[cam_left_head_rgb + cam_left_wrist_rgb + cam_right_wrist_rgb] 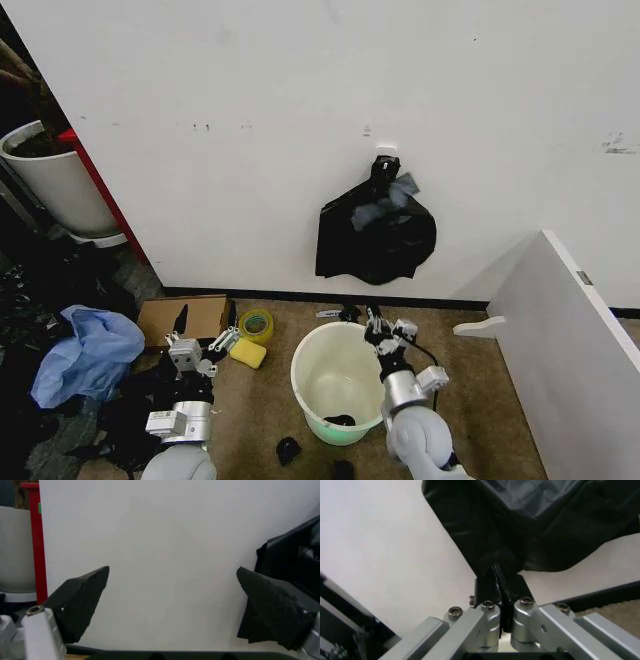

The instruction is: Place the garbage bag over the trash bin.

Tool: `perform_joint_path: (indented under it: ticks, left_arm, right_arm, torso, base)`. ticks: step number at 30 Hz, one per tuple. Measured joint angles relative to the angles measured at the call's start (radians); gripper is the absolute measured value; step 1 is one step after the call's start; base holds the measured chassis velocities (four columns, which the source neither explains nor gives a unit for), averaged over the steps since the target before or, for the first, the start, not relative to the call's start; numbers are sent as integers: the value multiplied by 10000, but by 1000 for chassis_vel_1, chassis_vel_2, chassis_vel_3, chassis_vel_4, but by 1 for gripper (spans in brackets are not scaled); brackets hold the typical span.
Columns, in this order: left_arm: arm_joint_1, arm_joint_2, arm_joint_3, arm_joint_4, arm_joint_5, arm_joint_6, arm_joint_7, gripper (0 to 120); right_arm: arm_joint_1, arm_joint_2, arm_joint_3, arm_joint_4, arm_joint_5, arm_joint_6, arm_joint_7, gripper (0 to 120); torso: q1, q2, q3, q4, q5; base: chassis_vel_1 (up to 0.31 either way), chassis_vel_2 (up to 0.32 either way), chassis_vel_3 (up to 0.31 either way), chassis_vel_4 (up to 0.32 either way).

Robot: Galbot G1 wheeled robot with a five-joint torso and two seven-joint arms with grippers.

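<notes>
Wall point(300, 120): plain white, behind everything.
Garbage bag point(375, 238): thin glossy black plastic sack hung from a white wall hook, above the bin.
Trash bin point(310, 385): round cream-white plastic bucket, pale green base, upright on brown floor, mouth uncovered.
Right gripper point(378, 325): at bin's far rim; fingers point(487, 588) pressed together, nothing between.
Left gripper point(187, 347): beside yellow tape roll point(255, 325); fingers point(82, 600) spread wide, nothing between.
</notes>
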Motion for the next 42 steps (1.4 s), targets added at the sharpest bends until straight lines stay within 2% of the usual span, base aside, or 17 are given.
perform_joint_path:
  ticks: [8,10,11,15,16,17,18,19,22,24,27,28,31,34,39,42]
  left_arm:
    - [-31,-8,-14,-7,-21,1,1,100]
    - [-40,-16,-14,-7,-21,2,1,100]
    - [-44,-32,-12,-7,-20,1,2,100]
    - [-44,-43,-10,-6,-17,1,3,100]
    - [-36,-58,-3,-7,-6,1,4,100]
    - [-28,-67,0,-6,0,1,5,100]
    - [-22,-72,1,-6,6,1,5,100]
    - [-7,-76,3,-7,20,-1,7,100]
    - [10,-81,4,-6,34,-1,8,100]
    - [37,-80,-2,-6,55,-3,9,100]
    - [23,-53,-60,-17,60,30,8,100]
    - [23,-53,-60,-17,60,30,8,100]
    - [6,-47,-70,-25,64,117,-3,100]
    - [-1,-66,-79,-21,106,129,-41,100]
    - [12,-14,-179,38,122,129,-113,100]
    - [-1,24,-220,77,102,129,-153,100]
  right_arm:
    - [-313,-338,-32,81,-399,73,30,0]
    - [-316,-368,0,64,-431,132,-6,5]
    - [-285,-372,53,14,-433,231,-59,12]
    - [-244,-364,90,-30,-420,319,-97,15]
    - [-171,-338,145,-87,-392,449,-155,22]
    - [-133,-322,174,-104,-377,511,-182,34]
    - [-72,-298,209,-130,-357,593,-219,35]
    - [25,-262,262,-168,-322,679,-254,42]
    - [170,-211,337,-177,-249,756,-276,47]
    - [493,-136,465,-79,117,774,-246,58]
    - [1168,-76,574,804,1352,-25,597,72]
    - [1168,-76,574,804,1352,-25,597,72]
    - [2058,-118,496,1406,1711,-1467,1831,83]
    - [2723,-151,276,1010,1166,-2009,2245,73]
    - [3394,60,99,163,966,-2062,2515,63]
    - [3577,159,79,-108,696,-2112,2876,62]
  torso:
    - [0,0,0,-1,0]
    - [0,0,1,-1,0]
    - [0,0,0,-1,0]
    - [0,0,0,-1,0]
    - [0,0,1,-1,0]
    - [1,0,1,0,1]
    - [0,0,1,0,-1]
    - [0,0,0,-2,-1]
    - [1,0,1,-1,1]
    - [0,0,1,2,-1]
    - [2,0,1,1,-3]
    - [2,0,1,1,-3]
    - [1,0,1,0,0]
    - [2,0,1,1,1]
    - [2,0,2,1,-1]
    - [2,0,2,2,-1]
  base:
    - [0,0,0,0]
    - [0,0,0,0]
    - [0,0,0,0]
    - [0,0,0,0]
    - [0,0,0,0]
    - [0,0,0,0]
    - [0,0,0,0]
    - [0,0,0,0]
    - [0,0,0,0]
    - [0,0,0,0]
    - [0,0,0,0]
    - [0,0,0,0]
    - [0,0,0,0]
    - [0,0,0,0]
    - [0,0,0,0]
    - [0,0,0,0]
